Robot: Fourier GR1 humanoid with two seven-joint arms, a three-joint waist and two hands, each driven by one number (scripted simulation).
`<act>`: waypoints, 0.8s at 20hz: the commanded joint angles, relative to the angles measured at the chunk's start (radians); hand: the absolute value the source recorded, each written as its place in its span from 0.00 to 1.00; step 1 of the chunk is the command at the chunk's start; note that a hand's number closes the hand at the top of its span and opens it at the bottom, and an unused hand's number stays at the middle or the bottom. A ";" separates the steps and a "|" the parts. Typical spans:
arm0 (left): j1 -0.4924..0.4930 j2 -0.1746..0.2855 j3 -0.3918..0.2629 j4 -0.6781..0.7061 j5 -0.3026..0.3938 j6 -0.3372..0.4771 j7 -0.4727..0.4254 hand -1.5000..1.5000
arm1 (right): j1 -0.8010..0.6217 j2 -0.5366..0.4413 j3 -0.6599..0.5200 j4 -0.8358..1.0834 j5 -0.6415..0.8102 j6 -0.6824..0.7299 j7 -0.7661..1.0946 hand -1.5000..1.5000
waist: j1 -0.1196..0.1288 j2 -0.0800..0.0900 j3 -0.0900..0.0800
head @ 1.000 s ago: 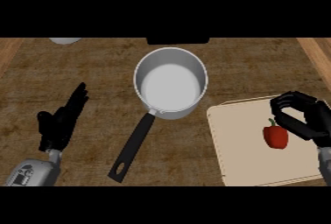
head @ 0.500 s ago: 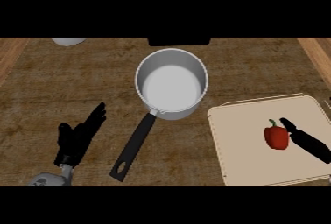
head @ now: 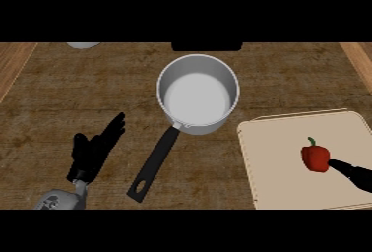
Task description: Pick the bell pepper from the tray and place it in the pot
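- Now your right hand [head: 355, 174] has dropped to the view's right edge, stretched straight, its tip touching the red bell pepper [head: 315, 157] but not pinching it.
- That pepper is still on the beige rectangular tray [head: 269, 162], so you have yet to grasp it.
- Your left hand [head: 93, 151] rests spread beside the grey metal pot [head: 198, 93].

Right hand [head: 353, 173] cut by edge; grip unseen

One pot [head: 198, 98] is on the counter [head: 73, 98]. One tray [head: 280, 147] lies by the right edge, carrying one pepper [head: 315, 157]. There are two hands: one left hand [head: 93, 150], one right hand [head: 352, 173]. At the far edge are one pale thing [head: 83, 45] and one dark thing [head: 206, 46].
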 commanded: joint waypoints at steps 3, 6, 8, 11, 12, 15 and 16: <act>-0.023 -0.010 -0.008 -0.033 -0.032 -0.006 0.045 0.50 | -0.148 -0.026 -0.029 0.097 -0.074 0.067 0.240 0.00 | 0.023 0.003 0.002; -0.023 -0.010 0.024 0.054 -0.018 -0.039 -0.029 0.50 | -0.111 -0.034 0.038 0.136 -0.121 0.179 0.255 0.00 | 0.019 0.007 0.002; -0.062 -0.013 0.035 0.004 0.000 -0.027 0.047 0.50 | -0.081 -0.043 0.063 0.169 -0.159 0.273 0.219 0.00 | 0.015 0.005 0.003; 0.013 -0.082 -0.034 0.032 -0.062 -0.001 -0.029 0.50 | -0.077 -0.026 0.109 0.249 -0.118 0.323 0.177 0.00 | 0.015 0.004 0.003; 0.023 -0.054 -0.002 0.007 -0.065 -0.005 -0.031 0.50 | -0.135 -0.035 0.060 0.334 -0.138 0.371 0.150 0.00 | 0.019 0.003 0.003; -0.057 -0.062 0.039 0.066 -0.057 -0.039 0.001 0.50 | -0.064 0.040 0.072 0.411 -0.063 0.364 0.014 0.00 | 0.009 0.004 0.003; 0.062 -0.023 0.030 -0.088 -0.042 -0.048 0.046 0.50 | -0.126 0.001 0.011 0.471 -0.088 0.413 0.032 0.00 | 0.019 0.002 0.003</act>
